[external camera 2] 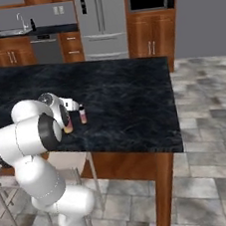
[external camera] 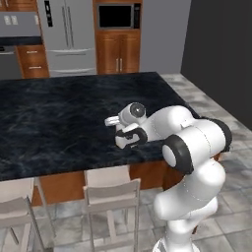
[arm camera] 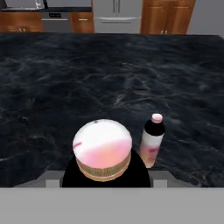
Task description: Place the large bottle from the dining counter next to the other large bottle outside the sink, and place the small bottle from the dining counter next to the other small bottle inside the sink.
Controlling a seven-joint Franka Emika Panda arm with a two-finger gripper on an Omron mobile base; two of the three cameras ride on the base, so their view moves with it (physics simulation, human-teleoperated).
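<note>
- Gripper (external camera: 114, 121) hangs low over the near edge of the dark counter (external camera 2: 132, 92), and its jaws stand open: in the hand view the fingers show wide apart, one on each side of the large bottle, and the base views show only the white hand from the side.
- Large bottle (arm camera: 103, 153) stands right under the hand, its pink-and-white cap filling the lower middle of the hand view; in the right base view only a bit of it peeks out beside the wrist. Whether the fingers touch it is not visible.
- Small bottle (arm camera: 152, 140) stands upright just beside the large one, on its right in the hand view, pale body with a dark shoulder and pink cap; it also shows at (external camera 2: 82, 113).
- Biggest risk, as I judge it: both bottles sit close to the counter's near edge, so a sideways nudge from the hand or wrist could push one off to the floor.
- Next: the bottles stand so close that closing on or lifting the large one could clip and topple the small one.
- Smaller: a grip taken only on the rounded cap could slip as the base drives toward the sink (external camera 2: 6, 33), far off on the back wall.
</note>
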